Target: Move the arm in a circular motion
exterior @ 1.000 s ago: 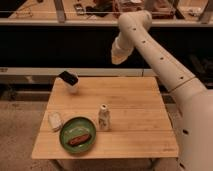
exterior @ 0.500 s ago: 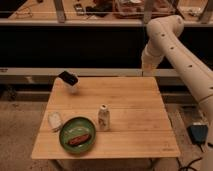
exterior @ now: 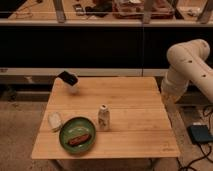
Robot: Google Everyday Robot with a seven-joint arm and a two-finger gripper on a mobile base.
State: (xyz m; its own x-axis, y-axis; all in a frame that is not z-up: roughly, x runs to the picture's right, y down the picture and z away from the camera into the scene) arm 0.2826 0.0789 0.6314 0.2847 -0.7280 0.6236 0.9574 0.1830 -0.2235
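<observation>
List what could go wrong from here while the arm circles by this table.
1. The arm hangs beside the table. The gripper, at the arm's lower end, is close to the table's right edge and could clip it on an inward swing.
2. A low sweep across the top might topple the small upright bottle.

Cream-white, thick-tubed robot arm (exterior: pixel 189 64): swinging rightward off the pale wooden counter (exterior: pixel 125 95), now hanging just beyond its right edge. Dark blue flat box (exterior: pixel 201 133) on floor: becoming uncovered. Its gripper: in view at the arm's lower end.
</observation>
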